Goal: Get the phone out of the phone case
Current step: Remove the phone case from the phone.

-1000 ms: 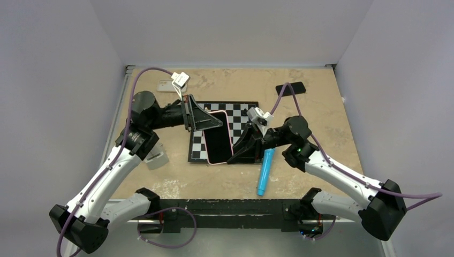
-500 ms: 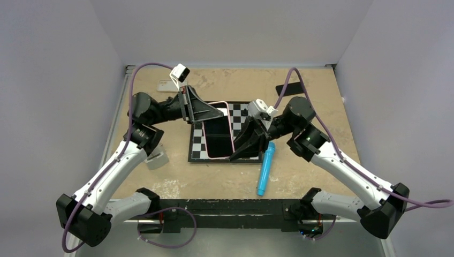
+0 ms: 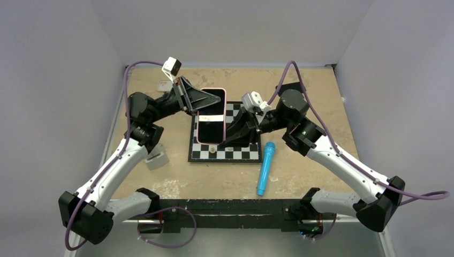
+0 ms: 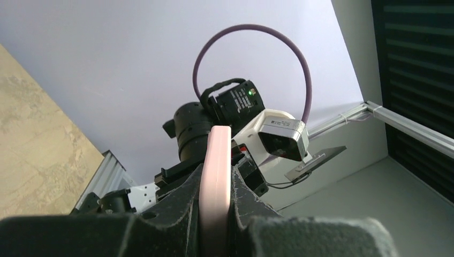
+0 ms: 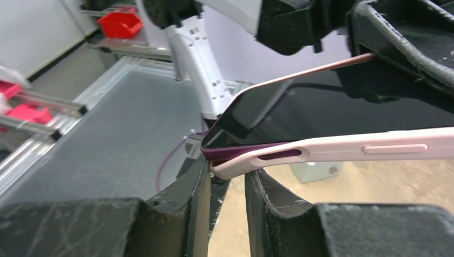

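Note:
The phone (image 3: 210, 128), dark-screened, sits in a pink case (image 3: 211, 90) and hangs in the air above the checkerboard mat (image 3: 243, 153). My left gripper (image 3: 210, 106) is shut on the case's upper part; in the left wrist view the pink edge (image 4: 215, 160) is clamped between the jaws of the left gripper (image 4: 215, 184). My right gripper (image 3: 223, 140) pinches the lower right corner. In the right wrist view the case corner (image 5: 235, 166) sits between the tips of the right gripper (image 5: 227, 170), and the phone's purple edge (image 5: 230, 151) shows above the case lip.
A blue microphone (image 3: 265, 168) lies right of the mat. A small pale object (image 3: 212, 149) sits on the mat under the phone. A white block (image 3: 156, 159) lies at the left, a pale item (image 3: 163, 84) at the back left, and a black flat object (image 3: 286, 85) at the back right.
Both arms have lifted the cased phone higher, moved it farther back and turned it more upright. Both grippers stayed on it.

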Controlling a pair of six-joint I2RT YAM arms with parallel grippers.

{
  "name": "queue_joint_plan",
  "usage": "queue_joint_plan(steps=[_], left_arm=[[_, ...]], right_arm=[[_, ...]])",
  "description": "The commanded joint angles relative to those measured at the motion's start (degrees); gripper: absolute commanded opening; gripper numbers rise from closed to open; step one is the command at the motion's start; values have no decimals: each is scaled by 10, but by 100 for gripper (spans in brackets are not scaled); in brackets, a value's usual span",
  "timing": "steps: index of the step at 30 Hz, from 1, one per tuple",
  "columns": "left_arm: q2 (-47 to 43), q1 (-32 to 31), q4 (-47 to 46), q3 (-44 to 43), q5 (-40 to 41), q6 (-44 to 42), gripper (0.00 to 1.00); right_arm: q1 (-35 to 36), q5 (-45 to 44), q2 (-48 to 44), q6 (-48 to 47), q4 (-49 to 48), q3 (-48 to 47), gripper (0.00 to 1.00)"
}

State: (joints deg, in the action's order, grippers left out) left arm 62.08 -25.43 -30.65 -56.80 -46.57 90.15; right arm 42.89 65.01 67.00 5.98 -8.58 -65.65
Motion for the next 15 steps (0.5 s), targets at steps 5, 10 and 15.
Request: queue_joint_plan(steps=[5, 10, 15], left_arm=[[-10, -12, -39, -14, 27, 53, 0], [-3, -13, -75, -11, 19, 86, 0], [-19, -15, -89, 19, 52, 93, 0]], right_arm=[[-2, -398, -50, -121, -14, 29, 0], [0, -475, -51, -183, 58, 19, 0], [0, -477, -40, -175, 40, 19, 0]])
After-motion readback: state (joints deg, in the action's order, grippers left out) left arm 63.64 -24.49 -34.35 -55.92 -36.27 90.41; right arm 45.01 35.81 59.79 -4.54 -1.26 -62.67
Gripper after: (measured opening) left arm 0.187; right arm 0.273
